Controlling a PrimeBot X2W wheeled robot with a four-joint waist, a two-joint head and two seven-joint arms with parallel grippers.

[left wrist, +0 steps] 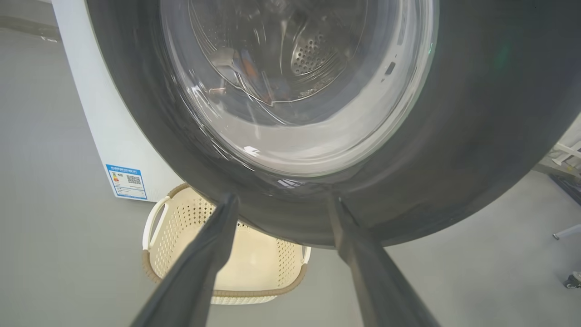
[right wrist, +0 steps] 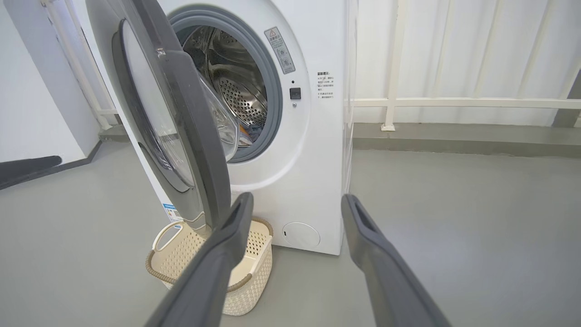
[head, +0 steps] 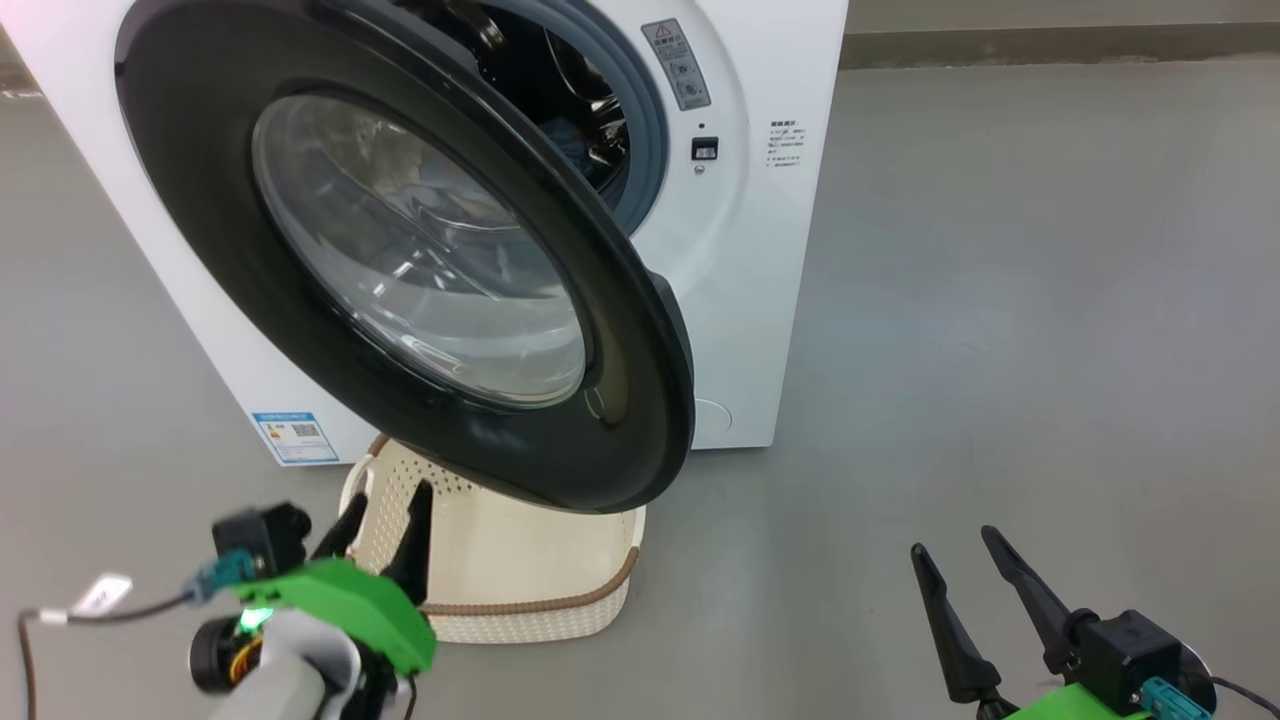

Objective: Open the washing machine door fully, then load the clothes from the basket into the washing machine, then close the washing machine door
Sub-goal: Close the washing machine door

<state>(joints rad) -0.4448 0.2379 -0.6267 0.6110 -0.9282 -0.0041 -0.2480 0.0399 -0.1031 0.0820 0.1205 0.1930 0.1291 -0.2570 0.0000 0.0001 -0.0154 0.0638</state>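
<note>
The white washing machine [head: 745, 250] stands with its door [head: 200, 180] swung partway out on its left hinge, black rim and bulging glass toward me. Blue and orange clothes [right wrist: 251, 131] lie low in the steel drum [right wrist: 236, 91], and some blue cloth [head: 575, 145] shows past the door's edge. The cream basket [head: 520, 610] sits on the floor under the door, its inside bare. My left gripper [head: 385, 520] is open over the basket's left end, just below the door rim [left wrist: 476, 136]. My right gripper [head: 955, 542] is open above the floor to the right.
Grey floor [head: 1000, 300] spreads to the right of the machine. A white railing [right wrist: 454, 102] and wall run behind it. A blue label sticker [head: 295, 437] marks the machine's lower left corner. A caster [left wrist: 573, 279] stands at the far right of the left wrist view.
</note>
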